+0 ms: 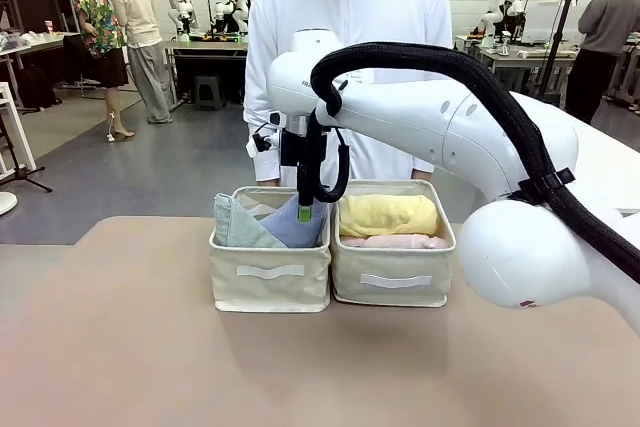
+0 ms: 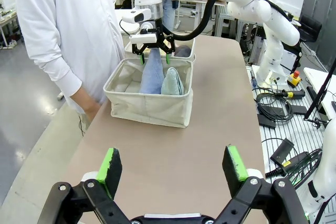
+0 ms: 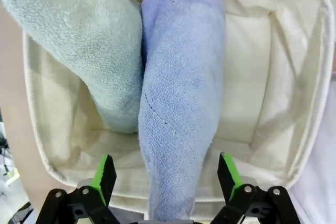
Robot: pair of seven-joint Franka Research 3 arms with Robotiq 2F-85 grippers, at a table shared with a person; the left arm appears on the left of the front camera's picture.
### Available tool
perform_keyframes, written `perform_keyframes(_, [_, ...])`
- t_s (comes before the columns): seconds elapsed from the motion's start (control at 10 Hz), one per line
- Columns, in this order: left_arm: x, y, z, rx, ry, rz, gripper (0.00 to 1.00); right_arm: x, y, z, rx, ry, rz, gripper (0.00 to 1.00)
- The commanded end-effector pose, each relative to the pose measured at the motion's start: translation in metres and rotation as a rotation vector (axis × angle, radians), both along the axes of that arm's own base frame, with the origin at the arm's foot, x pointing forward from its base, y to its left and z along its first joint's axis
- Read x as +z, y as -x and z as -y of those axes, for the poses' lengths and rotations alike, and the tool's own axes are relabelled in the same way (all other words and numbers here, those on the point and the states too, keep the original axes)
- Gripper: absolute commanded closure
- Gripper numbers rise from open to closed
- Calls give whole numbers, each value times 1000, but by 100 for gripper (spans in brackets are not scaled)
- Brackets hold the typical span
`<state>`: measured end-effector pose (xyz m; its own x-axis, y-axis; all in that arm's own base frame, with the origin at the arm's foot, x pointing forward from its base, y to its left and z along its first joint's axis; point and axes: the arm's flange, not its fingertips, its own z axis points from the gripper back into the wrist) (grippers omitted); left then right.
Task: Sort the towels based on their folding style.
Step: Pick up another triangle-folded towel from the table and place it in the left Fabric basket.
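Note:
Two beige bins stand side by side. In the left bin (image 1: 270, 282) lean two cone-shaped towels, a pale green-grey one (image 1: 238, 225) and a periwinkle blue one (image 1: 290, 227). A yellow rolled towel (image 1: 390, 214) lies above a pink one (image 1: 395, 241) in the right bin (image 1: 392, 282). My right gripper (image 1: 304, 209) hangs open over the left bin. In the right wrist view its fingers (image 3: 105, 174) straddle the blue towel's (image 3: 178, 103) upper end without touching it, and the green-grey towel (image 3: 89, 40) lies beside. My left gripper (image 2: 172, 166) is open and empty, well back from the bin (image 2: 149, 109).
A person in a white hooded top (image 1: 350, 17) stands at the table's far edge behind the bins, one hand (image 2: 89, 109) hanging beside the bin. Bare tan tabletop (image 1: 300, 367) stretches in front of the bins. My right arm's cable loop (image 1: 330, 182) dangles over the left bin.

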<state>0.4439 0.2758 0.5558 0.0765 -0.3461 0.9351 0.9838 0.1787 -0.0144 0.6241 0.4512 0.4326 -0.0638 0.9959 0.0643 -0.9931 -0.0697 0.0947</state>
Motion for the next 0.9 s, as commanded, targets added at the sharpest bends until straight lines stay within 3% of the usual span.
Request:
perform_keyframes(0.0, [1, 3, 1, 2, -12, -4, 0, 21, -23, -10, -1, -15, -12, 0])
perform_keyframes(0.1, [1, 3, 1, 2, -12, -4, 0, 42, -5, 9, -28, 10, -7, 0])
perform_keyframes(0.3, [1, 3, 1, 2, -12, -4, 0, 95, 58, 71, -140, 55, 111, 0])
perform_keyframes(0.5, [1, 3, 1, 2, -12, -4, 0, 117, 115, 135, -260, 9, 186, 0])
perform_keyframes(0.6, [1, 3, 1, 2, -12, -4, 0, 117, 132, 159, -308, 6, 182, 0])
perform_keyframes(0.8, [1, 3, 1, 2, -12, -4, 0, 101, 150, 200, -409, 54, 84, 0])
